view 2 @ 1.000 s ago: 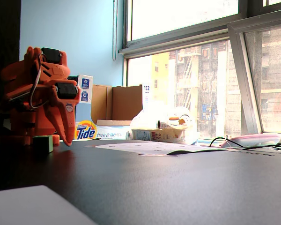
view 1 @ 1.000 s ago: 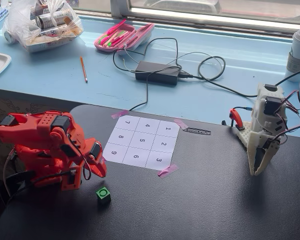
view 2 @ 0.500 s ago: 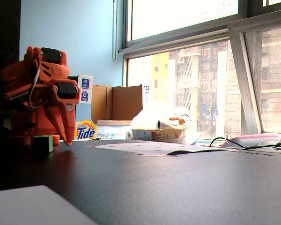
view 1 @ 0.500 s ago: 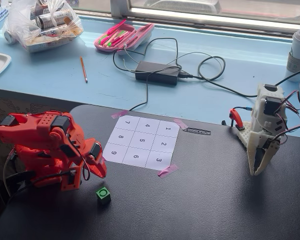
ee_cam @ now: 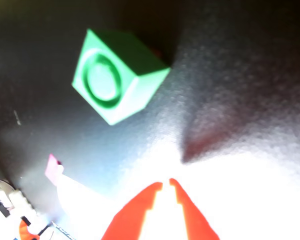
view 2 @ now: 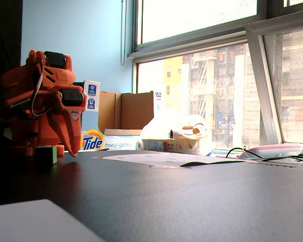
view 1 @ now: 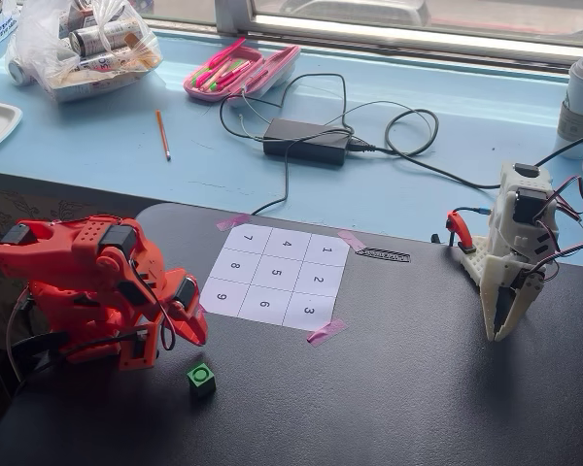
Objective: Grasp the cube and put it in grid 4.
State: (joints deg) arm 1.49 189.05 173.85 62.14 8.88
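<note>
On the dark tabletop [view 1: 398, 388], nearest the camera, the cube [view 1: 201, 378] sits alone, untouched, just in front of the folded orange arm [view 1: 97, 291]. Its fingers [ee_cam: 166, 186] point down, nearly closed around nothing, beside the cube rather than over it. Farther back, square 4 [view 1: 286, 245] lies empty in the taped number sheet [view 1: 277, 277], awaiting delivery.

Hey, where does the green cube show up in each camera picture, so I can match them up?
A fixed view: the cube sits low and left of centre on the black table, just below the orange arm.
Another fixed view: far left, at the arm's foot.
Wrist view: upper left, beyond the gripper tips.
Shared landmark: the orange arm.
</note>
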